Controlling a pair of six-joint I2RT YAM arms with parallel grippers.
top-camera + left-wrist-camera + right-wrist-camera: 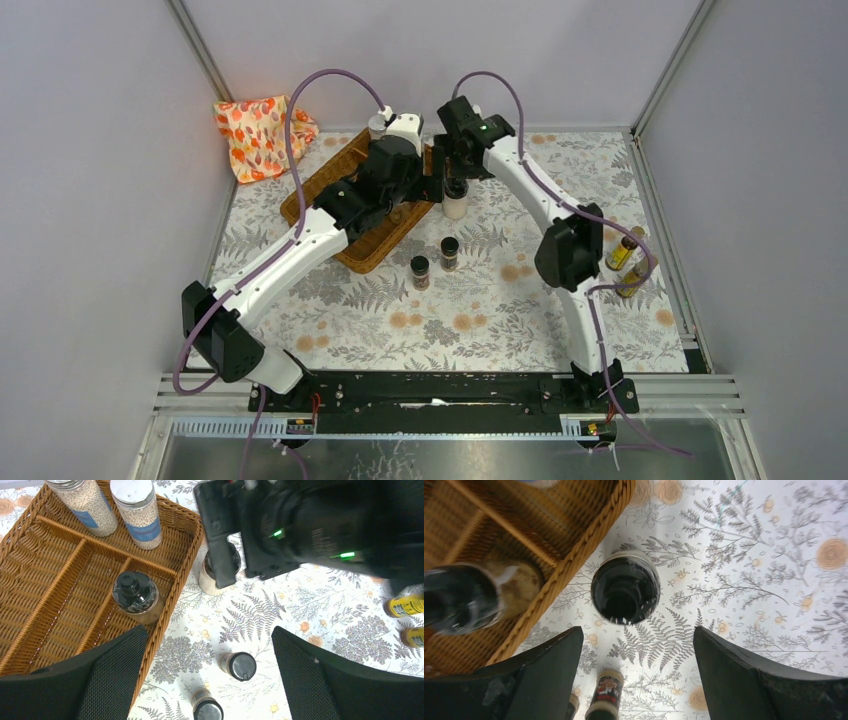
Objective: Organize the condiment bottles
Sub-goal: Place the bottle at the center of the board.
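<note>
Two tall white-filled, silver-lidded jars (90, 505) (140, 512) stand in the far section of the wicker tray (45, 580), and a dark black-capped jar (134, 595) stands in a middle section. A pale bottle with a black cap (625, 587) stands on the table just outside the tray's rim. My right gripper (639, 665) hovers open above it with nothing between its fingers. Over the tray's right edge my left gripper (210, 675) is wide open and empty. Two short spice jars (420, 272) (449, 253) stand on the table below it. Two yellow bottles (625, 248) (636, 275) stand at the right.
An orange-patterned cloth (258, 135) is bunched at the back left corner. The fern-print table cover (480, 320) runs to the metal frame rails on both sides. The two arms crowd together above the tray's right end.
</note>
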